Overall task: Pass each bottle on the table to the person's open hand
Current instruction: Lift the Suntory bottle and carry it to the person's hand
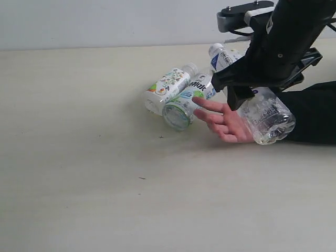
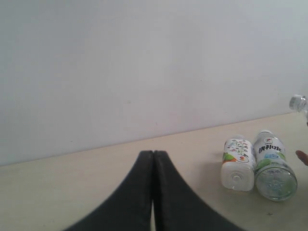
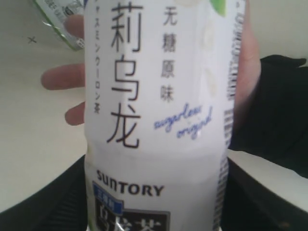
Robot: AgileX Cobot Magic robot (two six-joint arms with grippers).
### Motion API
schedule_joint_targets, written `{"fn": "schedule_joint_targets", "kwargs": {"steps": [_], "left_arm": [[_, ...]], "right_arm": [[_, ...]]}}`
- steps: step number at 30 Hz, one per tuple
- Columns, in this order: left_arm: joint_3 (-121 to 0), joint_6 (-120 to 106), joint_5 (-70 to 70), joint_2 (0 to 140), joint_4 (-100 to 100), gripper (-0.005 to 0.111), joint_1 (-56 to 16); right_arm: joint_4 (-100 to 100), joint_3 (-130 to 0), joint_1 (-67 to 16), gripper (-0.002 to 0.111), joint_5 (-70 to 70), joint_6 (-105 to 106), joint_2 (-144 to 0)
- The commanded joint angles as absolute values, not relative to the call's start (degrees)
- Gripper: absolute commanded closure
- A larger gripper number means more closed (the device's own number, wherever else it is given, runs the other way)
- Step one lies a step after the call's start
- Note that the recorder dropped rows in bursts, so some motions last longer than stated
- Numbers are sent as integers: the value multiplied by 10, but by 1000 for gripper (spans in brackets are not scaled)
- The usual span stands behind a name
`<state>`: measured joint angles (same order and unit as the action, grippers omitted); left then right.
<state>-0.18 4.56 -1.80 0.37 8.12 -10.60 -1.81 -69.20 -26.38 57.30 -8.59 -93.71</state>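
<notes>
Exterior view: right tool [image 1: 244, 93] holds tilted bottle [image 1: 269, 118] over open hand [image 1: 229, 124].

One open hand [image 1: 231, 126], one table [image 1: 79, 157]. Three bottles for certain. Two lie side by side at that hand's fingertips: the floral-label bottle [image 1: 168, 86] and the green-label bottle [image 1: 184, 105]. The third, the Suntory bottle [image 1: 269, 116], sits between the fingers of the right gripper [image 1: 262, 86]. A white cap [image 1: 216, 50] beyond those fingers belongs to that same Suntory bottle. Two grippers, counting the left gripper [image 2: 153, 156].
</notes>
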Motion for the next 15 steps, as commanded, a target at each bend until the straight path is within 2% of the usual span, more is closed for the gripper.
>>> {"fn": "schedule_joint_targets", "kwargs": {"steps": [1,15], "left_arm": [[0,48,-17,0,84,106,-104],[0,48,-17,0,84,106,-104]], "right_arm": [[-10,-690,-253,108,555,-75,-965],[-14,-690,-253,106,483,-80,-1021]]}}
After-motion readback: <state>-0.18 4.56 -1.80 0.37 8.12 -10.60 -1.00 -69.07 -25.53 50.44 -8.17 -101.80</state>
